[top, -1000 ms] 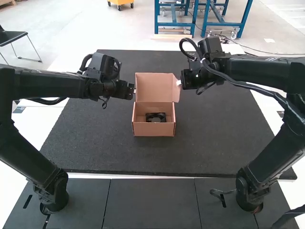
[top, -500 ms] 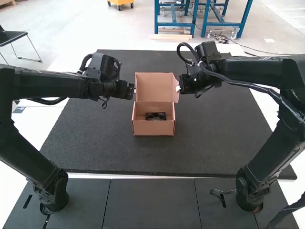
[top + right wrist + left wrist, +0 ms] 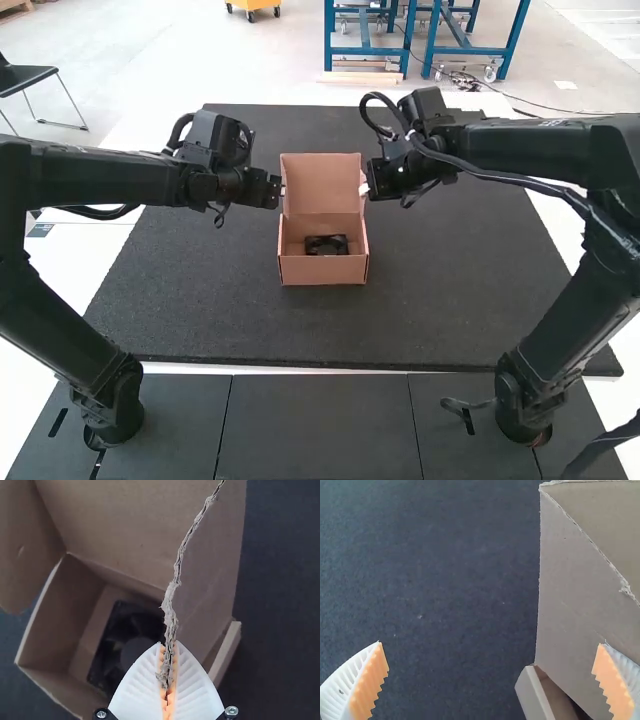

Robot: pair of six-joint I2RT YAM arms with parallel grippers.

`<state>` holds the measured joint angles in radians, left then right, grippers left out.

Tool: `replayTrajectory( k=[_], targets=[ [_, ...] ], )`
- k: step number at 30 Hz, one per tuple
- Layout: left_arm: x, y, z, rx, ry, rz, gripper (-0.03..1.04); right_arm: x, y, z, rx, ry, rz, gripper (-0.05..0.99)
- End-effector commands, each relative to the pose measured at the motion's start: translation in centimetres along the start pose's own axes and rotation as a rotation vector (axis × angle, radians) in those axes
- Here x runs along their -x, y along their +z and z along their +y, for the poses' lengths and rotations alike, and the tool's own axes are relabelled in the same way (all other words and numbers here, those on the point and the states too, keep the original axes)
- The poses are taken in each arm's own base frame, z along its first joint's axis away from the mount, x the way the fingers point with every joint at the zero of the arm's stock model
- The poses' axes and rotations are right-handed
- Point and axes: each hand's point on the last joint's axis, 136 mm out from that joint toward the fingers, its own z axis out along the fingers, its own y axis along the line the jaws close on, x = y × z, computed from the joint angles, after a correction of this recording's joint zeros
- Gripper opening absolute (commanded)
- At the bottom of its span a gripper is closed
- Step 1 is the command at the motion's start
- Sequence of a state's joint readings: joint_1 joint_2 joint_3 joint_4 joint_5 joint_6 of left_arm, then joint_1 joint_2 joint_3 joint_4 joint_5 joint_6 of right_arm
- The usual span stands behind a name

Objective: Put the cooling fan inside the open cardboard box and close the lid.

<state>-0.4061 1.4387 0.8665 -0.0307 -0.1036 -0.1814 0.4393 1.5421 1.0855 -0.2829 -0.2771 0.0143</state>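
On the black mat (image 3: pixel 200 300), in the high view, the cardboard box (image 3: pixel 322 270) stands mid-table. Its lid (image 3: pixel 322 185) is raised upright at the far side, and the cooling fan (image 3: pixel 326 245) lies inside. The left gripper (image 3: pixel 277 190) sits just beside the lid's left edge and the right gripper (image 3: pixel 367 187) at its right edge.

The left wrist view shows that gripper's fingers (image 3: pixel 367 680) spread wide and holding nothing. The lid's left side flap (image 3: pixel 580 595) is close by one pad; whether it touches is unclear.

The right wrist view shows the right fingers (image 3: pixel 187 680) pressed together on the ragged edge of the right side flap (image 3: pixel 210 580), with the fan below in the box.

With the fan in, closing is the step in hand. The next move likely calls for swinging the lid nearward and down, with both flaps guided inside the walls.
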Motion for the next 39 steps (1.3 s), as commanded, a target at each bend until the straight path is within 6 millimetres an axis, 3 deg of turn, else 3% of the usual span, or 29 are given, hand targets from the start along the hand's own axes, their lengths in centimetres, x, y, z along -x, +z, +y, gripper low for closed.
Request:
replayTrajectory(
  k=[1, 2, 9, 21, 39],
  targets=[
    [2.0, -1.1, -0.6, -0.026, -0.008, -0.041, 0.97, 0.5, 0.2, 2.2, 0.058, -0.028, 0.001, 0.00],
    [2.0, -1.1, -0.6, -0.026, -0.008, -0.039, 0.97, -0.6, 0.5, 3.2, 0.073, -0.039, 0.039, -0.01],
    [0.6, -1.8, -0.6, -0.029, -0.002, 0.015, 0.97, -2.0, 0.5, 3.6, 0.076, -0.037, 0.090, -0.02],
    [-0.4, -2.8, -0.7, -0.037, 0.001, 0.017, 0.97, -4.3, 0.8, 3.2, 0.059, -0.027, 0.157, -0.02],
    [-2.6, -2.4, -0.8, -0.048, 0.003, 0.044, 0.97, -6.4, 0.9, 2.8, 0.052, -0.019, 0.217, -0.02]
  ],
)
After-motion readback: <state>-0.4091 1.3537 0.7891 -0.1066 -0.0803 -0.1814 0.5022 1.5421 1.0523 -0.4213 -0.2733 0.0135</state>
